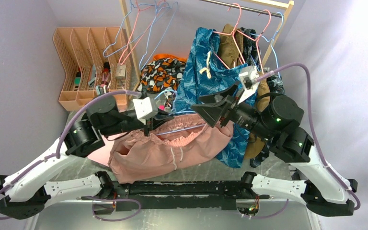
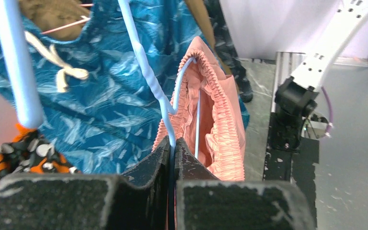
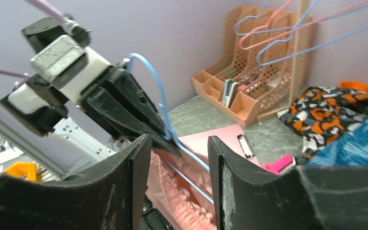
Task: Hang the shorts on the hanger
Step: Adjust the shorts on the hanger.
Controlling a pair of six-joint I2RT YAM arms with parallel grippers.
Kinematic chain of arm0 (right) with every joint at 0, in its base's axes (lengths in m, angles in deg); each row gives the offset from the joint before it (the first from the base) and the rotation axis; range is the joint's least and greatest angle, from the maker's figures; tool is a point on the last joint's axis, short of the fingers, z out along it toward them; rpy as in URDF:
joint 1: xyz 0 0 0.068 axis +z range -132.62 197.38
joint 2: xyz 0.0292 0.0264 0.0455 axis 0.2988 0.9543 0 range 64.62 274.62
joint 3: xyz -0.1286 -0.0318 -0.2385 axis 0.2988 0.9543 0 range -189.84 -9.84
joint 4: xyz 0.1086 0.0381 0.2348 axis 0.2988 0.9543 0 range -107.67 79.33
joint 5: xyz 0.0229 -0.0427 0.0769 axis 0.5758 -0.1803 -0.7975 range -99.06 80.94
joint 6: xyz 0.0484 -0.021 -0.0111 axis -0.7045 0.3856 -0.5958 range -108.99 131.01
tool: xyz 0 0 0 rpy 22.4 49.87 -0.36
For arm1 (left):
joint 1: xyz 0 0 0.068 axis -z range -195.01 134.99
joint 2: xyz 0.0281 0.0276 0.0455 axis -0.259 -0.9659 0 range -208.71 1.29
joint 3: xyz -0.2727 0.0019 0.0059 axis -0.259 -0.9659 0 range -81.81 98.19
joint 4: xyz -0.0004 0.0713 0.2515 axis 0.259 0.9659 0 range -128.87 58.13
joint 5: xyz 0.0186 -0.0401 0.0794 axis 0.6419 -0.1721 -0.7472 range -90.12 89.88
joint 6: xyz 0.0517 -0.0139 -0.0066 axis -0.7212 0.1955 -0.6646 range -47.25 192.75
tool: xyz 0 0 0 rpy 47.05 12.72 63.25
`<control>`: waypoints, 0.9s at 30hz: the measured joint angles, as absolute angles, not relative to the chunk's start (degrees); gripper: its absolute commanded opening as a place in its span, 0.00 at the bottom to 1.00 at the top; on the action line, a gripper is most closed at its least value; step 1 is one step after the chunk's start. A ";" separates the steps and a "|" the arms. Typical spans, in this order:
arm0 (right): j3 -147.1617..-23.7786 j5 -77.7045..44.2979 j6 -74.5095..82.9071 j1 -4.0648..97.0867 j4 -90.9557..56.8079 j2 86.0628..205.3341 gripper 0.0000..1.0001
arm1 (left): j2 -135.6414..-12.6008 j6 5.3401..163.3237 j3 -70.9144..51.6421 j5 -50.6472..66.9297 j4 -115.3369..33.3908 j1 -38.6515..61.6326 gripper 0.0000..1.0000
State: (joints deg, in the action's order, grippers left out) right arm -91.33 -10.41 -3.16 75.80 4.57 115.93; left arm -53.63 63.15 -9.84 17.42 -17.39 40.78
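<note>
Top external view: just toward 9 o'clock from centre, the left gripper [image 1: 148, 125] is clamped tight on the neck of the blue hanger [image 1: 184, 128]. The hanger's wire runs inside the waistband of the pink shorts [image 1: 163, 153], which sag onto the tabletop [image 1: 230, 171] toward 6 o'clock. Toward 3 o'clock, the right gripper [image 1: 211, 104] gapes wide, holding nothing.

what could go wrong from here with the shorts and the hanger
1. The left gripper pinches only the thin wire of the hanger, which could twist or slip under load.
2. Both ends of the hanger seem to sit inside the waistband of the shorts, but the shorts may still slide off if lifted.
3. The open right gripper hangs close to the left gripper and could bump it on a move.
</note>
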 measured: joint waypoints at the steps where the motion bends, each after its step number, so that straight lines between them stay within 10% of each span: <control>1: -91.81 -9.23 -3.47 75.80 5.51 115.71 0.51 | -52.47 63.23 -10.41 15.78 -17.70 40.78 0.07; 20: -94.13 6.27 -12.91 75.80 20.18 121.98 0.50 | -46.00 65.31 -11.50 2.82 -18.29 40.78 0.07; 27: -94.13 9.61 -14.68 75.80 21.49 125.54 0.36 | -46.00 65.31 -11.48 2.78 -18.25 40.78 0.07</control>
State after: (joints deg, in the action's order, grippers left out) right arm -94.13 9.61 -14.68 75.80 21.49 125.54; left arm -46.00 65.31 -11.48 2.78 -18.25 40.78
